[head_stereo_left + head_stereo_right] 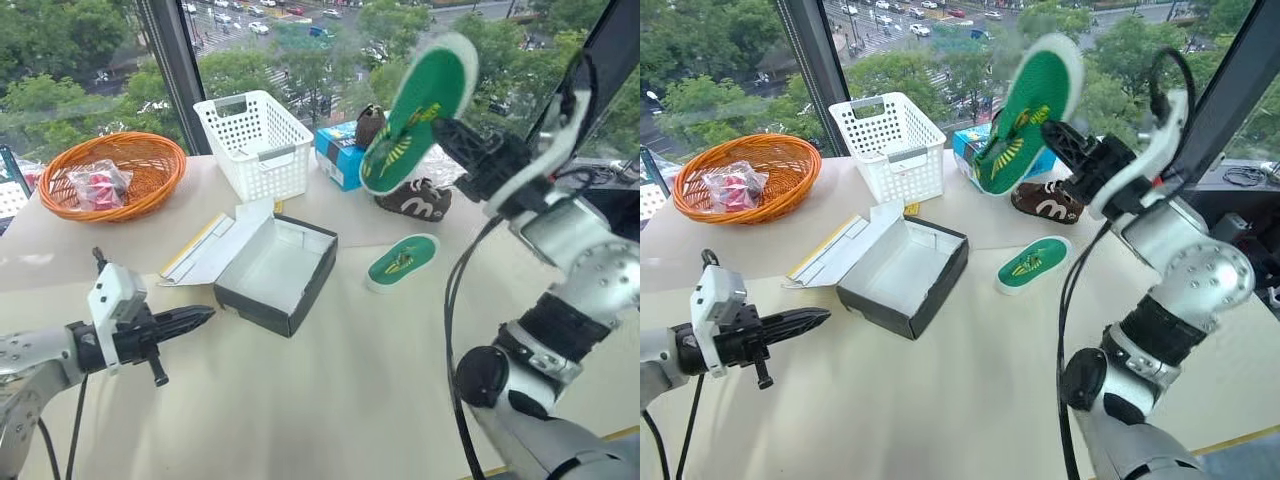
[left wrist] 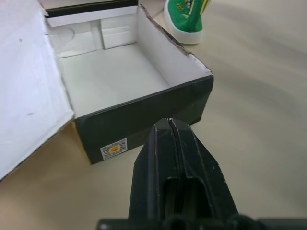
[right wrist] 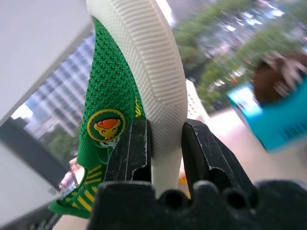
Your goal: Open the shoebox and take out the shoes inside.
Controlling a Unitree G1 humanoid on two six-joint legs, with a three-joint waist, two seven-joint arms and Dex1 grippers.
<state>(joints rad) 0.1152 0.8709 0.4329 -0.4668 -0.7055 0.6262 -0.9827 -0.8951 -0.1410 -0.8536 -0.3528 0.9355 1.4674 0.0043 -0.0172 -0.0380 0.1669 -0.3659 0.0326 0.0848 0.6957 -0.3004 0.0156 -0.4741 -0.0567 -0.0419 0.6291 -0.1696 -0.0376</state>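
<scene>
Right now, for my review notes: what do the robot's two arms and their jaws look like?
Both arms are silver-grey metal with black joint sections. The left gripper has two slim, ribbed black fingers tapering to a point, behind them a white boxy housing and a thin black cable. The right gripper has the same black fingers, chunky from its wrist camera. A white curved bracket and looping black cables run along the right forearm.

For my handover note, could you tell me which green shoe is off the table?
The green shoe clamped in the right gripper; its mate lies sole-down on the table.
</scene>
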